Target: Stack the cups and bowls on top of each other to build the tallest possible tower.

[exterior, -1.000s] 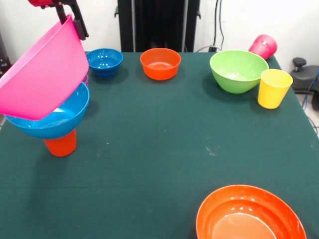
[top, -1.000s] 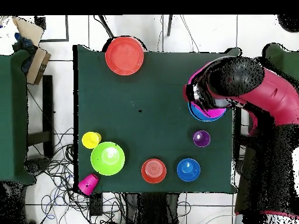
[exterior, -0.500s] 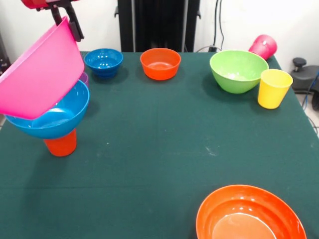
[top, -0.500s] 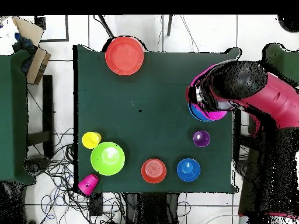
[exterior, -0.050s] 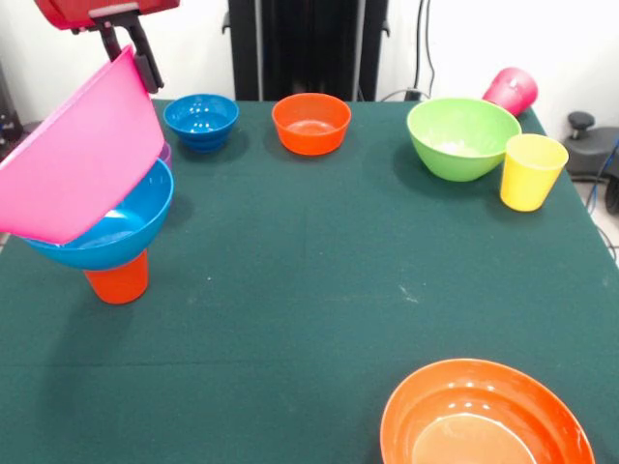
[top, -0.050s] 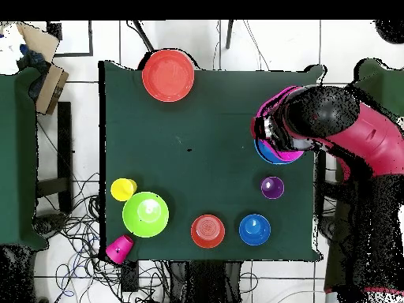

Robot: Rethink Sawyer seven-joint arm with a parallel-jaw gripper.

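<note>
Glossy pink bowl (exterior, -0.050s: 82,159) tilted, upper left.
Gripper (exterior, -0.050s: 138,56) clamped its rim; smooth rounded blue bowl (exterior, -0.050s: 116,232) sat beneath on tapered orange cup (exterior, -0.050s: 118,280).

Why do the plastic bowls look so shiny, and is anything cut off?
Front view: ceiling-light glints dot the small glossy blue bowl and large orange bowl, whose near rim is cropped by the picture's edge. Overhead view: the arm hides most of the big pink bowl.
</note>
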